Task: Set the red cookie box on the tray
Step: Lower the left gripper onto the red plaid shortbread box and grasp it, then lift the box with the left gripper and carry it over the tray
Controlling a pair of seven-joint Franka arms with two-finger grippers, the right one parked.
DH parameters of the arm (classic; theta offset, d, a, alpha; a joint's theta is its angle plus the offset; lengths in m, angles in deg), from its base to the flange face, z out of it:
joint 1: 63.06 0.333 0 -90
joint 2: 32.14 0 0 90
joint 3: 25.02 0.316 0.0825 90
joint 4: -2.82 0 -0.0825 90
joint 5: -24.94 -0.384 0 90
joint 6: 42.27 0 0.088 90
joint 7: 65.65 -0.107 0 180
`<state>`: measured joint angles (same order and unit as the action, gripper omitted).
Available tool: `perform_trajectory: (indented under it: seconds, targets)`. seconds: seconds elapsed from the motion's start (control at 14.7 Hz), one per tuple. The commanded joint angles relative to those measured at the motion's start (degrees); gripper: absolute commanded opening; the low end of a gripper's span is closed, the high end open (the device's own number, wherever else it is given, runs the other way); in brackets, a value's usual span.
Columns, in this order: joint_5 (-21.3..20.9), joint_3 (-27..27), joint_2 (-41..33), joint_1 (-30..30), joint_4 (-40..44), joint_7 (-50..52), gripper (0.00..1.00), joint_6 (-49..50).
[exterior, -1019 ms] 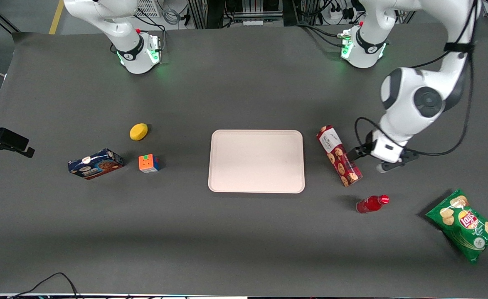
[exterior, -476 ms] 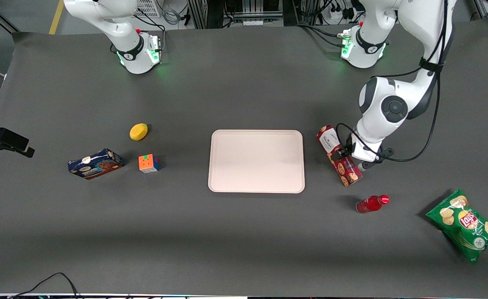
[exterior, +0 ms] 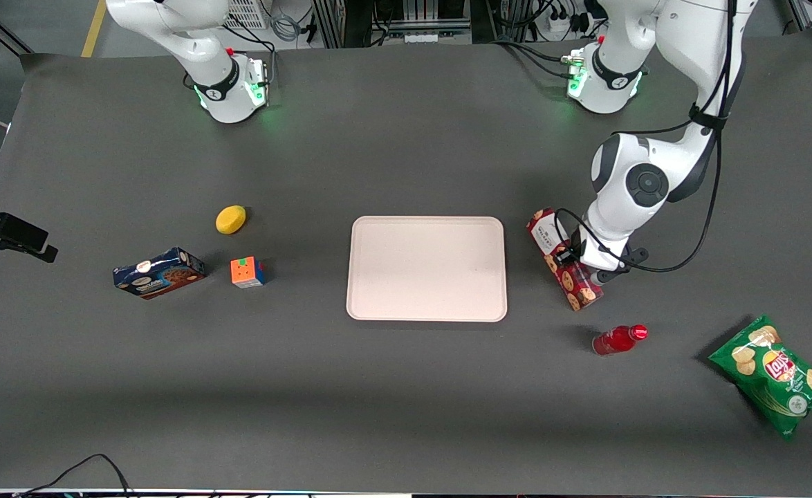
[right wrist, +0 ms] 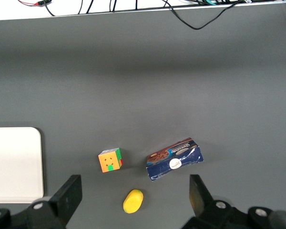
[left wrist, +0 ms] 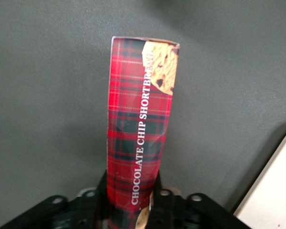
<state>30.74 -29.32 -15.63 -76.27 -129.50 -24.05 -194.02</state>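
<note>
The left arm's gripper (exterior: 575, 263) sits low over the middle of the long, dark-red tartan cardboard cookie box (exterior: 564, 260), which lies flat on the table just beside the large cream-white plastic tray (exterior: 427, 268). Its fingers seem to straddle the box's narrow width, though contact is unclear.

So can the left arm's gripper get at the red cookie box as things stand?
Probably yes. The gripper is already down over the middle of the red cookie box, which lies flat on the table beside the tray, with nothing on top of it.
</note>
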Motion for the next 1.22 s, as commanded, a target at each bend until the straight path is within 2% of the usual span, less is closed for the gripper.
perform_trajectory:
  seconds: [0.0, 0.34, 0.61, 0.75, 0.88, 1.16]
  targets:
    - [0.08, 0.17, 0.01, -0.67, -0.66, 1.29, 0.01, -1.44]
    - [-0.7, -0.09, -3.14, -0.59, 0.04, 0.14, 0.0, 3.11]
    - [-0.97, -4.13, -6.05, -0.59, 7.75, -7.83, 0.0, 13.04]
    - [-1.14, -6.15, -4.91, -0.67, 12.06, -8.29, 0.0, 14.64]
    - [-3.5, -8.52, -3.95, -0.85, 14.01, -8.9, 0.0, 14.56]
    - [-5.53, -11.6, 1.84, -3.22, 19.98, -8.91, 0.0, 14.47]
